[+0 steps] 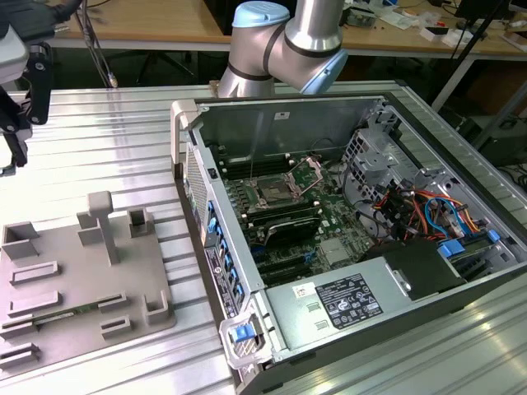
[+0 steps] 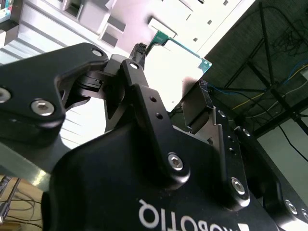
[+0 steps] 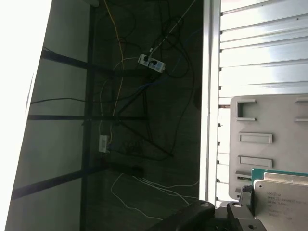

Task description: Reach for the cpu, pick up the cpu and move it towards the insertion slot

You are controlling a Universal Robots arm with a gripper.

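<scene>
The black two-finger gripper [image 2: 169, 72] is pinching the small flat square cpu with the silvery top plate and greenish rim [image 2: 179, 57] by its opposite edges, and the grey plastic holder tray [image 3: 269, 137] is showing behind it. In the exterior view, the shiny metal-framed square insertion slot [image 1: 275, 194] is sitting on the green board inside the open grey computer case [image 1: 280, 123].

Even room light fills the exterior view, with sheen on the ribbed desk [image 1: 107, 140]. The chip [image 2: 173, 62] glares white in the second wrist view; the first wrist view is dim, one edge blown out.
</scene>
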